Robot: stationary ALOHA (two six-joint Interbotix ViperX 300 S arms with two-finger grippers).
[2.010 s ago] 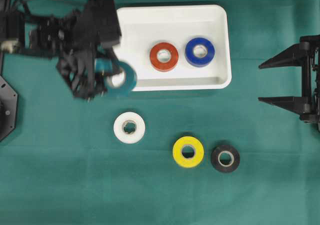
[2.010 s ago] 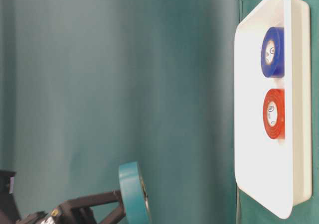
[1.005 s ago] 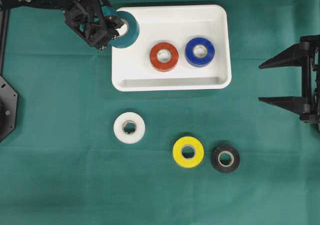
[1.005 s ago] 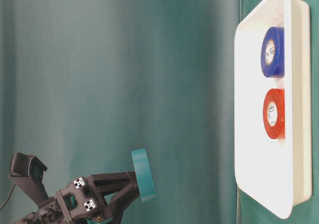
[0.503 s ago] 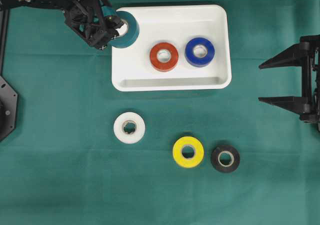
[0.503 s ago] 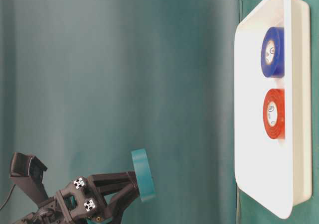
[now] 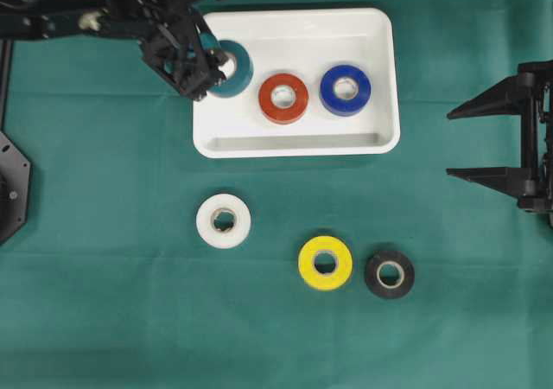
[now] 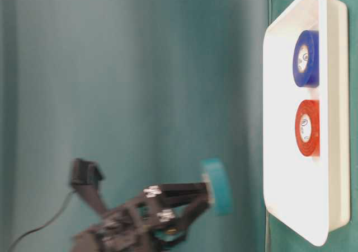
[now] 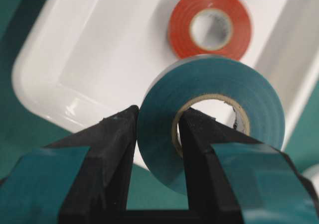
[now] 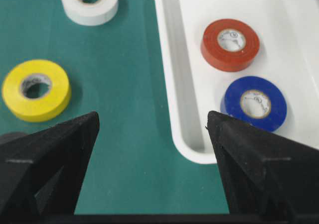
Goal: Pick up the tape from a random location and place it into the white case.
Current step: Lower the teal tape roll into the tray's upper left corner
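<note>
Moved further over the white case (image 7: 380,78), left gripper (image 7: 210,65) clamped on teal tape (image 7: 232,68), held above its left end; right gripper (image 7: 484,138) spread wide, idle.

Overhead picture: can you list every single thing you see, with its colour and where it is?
white case: one, white, upper middle of the green cloth.
red tape: one, red, flat inside the case.
blue tape: one, blue, inside the case, right of the red one.
teal tape: one, teal, over the case's left end, pinched by the left claw.
white tape: one, white, on the cloth below the case.
yellow tape: one, yellow, on the cloth, lower middle.
black tape: one, black, just right of the yellow.
green cloth: one, green, covers the table.
left claw: one, black, shut on the teal tape.
right claw: one, black, open, right edge.
</note>
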